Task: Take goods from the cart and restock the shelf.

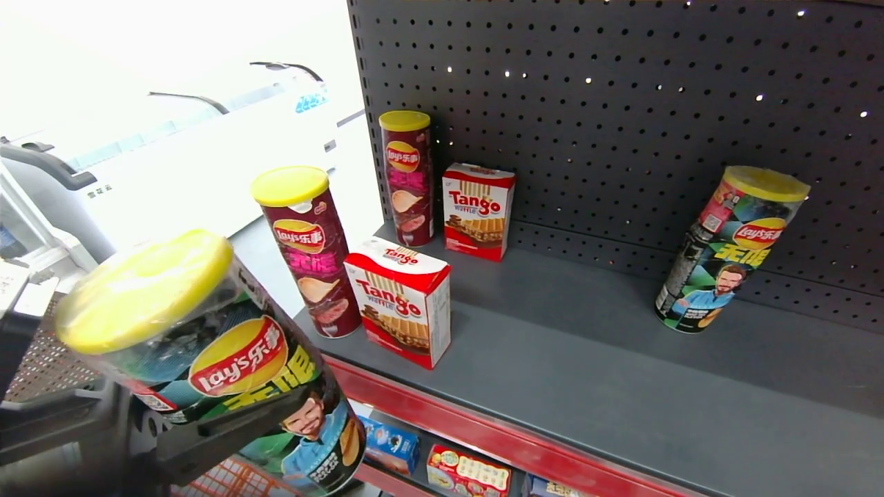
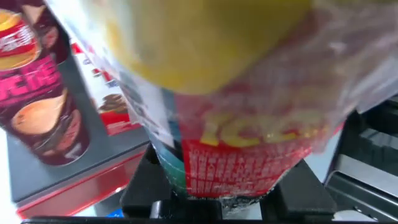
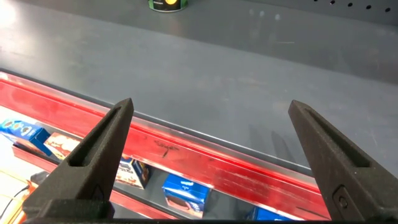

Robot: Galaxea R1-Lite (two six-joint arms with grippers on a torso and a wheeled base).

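Observation:
My left gripper [image 1: 219,422] is shut on a green and black chips can [image 1: 207,345] with a yellow lid, held tilted in front of the grey shelf's [image 1: 587,373] left end. In the left wrist view the can [image 2: 249,112] looms close, clamped low down between the black fingers [image 2: 147,186]. On the shelf stand two maroon chips cans [image 1: 307,252] [image 1: 407,176], two red and white wafer boxes [image 1: 404,300] [image 1: 478,210] and a matching green can [image 1: 728,252] at the right. My right gripper [image 3: 211,158] hangs open over the shelf's red front edge [image 3: 186,146], holding nothing.
A black pegboard [image 1: 621,103] backs the shelf. The shelf's middle and right front are bare. Small boxes [image 1: 468,473] sit on the lower shelf. An orange wire cart basket [image 1: 238,482] shows under the held can. A white chest freezer [image 1: 173,159] stands at the left.

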